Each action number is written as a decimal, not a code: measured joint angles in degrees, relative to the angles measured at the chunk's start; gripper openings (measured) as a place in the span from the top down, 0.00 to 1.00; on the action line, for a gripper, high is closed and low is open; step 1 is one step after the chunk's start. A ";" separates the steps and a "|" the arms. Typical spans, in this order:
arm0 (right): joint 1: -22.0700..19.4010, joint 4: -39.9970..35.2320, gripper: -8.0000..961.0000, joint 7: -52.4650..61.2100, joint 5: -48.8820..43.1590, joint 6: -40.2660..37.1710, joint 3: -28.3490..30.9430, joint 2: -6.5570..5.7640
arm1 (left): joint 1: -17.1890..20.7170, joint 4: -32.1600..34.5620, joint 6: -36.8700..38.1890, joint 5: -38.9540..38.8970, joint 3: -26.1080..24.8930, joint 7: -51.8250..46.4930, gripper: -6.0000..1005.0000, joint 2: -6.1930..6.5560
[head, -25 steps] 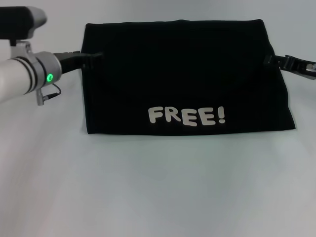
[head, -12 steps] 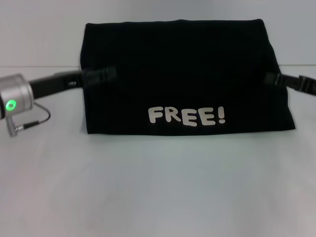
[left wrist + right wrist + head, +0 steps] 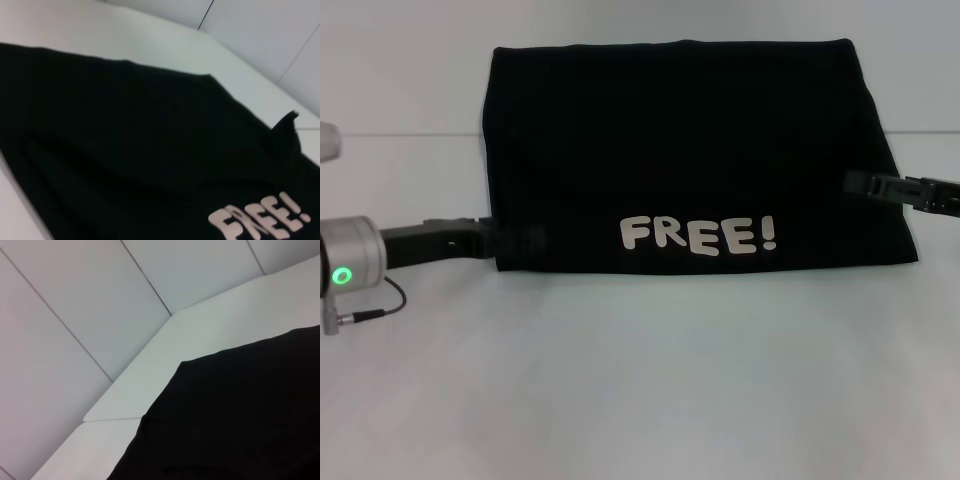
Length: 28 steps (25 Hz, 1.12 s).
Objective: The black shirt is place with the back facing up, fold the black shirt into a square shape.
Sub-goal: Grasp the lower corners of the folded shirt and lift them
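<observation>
At the left side of the white table (image 3: 640,390), reaching in low with the left gripper (image 3: 525,238) and hovering open above the near left corner of the black shirt (image 3: 680,140), having slid down that side edge from a spot much nearer the far corner a second ago. Not pinching the hem or resting on it, so having no grip on the cloth. The shirt staying in place, lying flat across the middle of the table as a wide folded rectangle, broader than deep, with the cream "FREE!" lettering (image 3: 698,235) facing up along the near edge; keeping the same outline as half a second ago, with no corner lifted and no new crease forming. Farther right, coming in with the right gripper (image 3: 855,181) over the shirt's right side edge, also having travelled toward the near hem, though sitting farther from the corner than its partner; again not clamping cloth. Judging from this, lining up both arms along the side edges for the next fold, probably bringing one side across to shorten the rectangle into a square, with that fold not yet started.
</observation>
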 joint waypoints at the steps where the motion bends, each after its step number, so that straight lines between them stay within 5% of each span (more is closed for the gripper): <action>1: 0.10 -0.02 0.14 0.02 0.00 -0.07 -0.07 0.00 | 0.04 -0.20 -0.92 0.05 0.84 0.00 0.08 -0.18; 5: 0.32 -0.07 0.03 0.66 0.13 1.12 0.03 -0.04 | 0.15 -0.65 -5.28 0.18 4.53 -0.06 0.08 -0.82; 16: 0.37 0.09 0.03 0.71 0.29 3.06 0.18 -0.09 | -0.45 -2.73 -12.96 0.47 9.22 -0.01 0.08 -1.19; 28: 0.13 -0.05 0.03 0.69 0.29 3.52 0.35 -0.02 | 0.01 -2.48 -12.56 3.54 10.04 -0.26 0.09 -1.49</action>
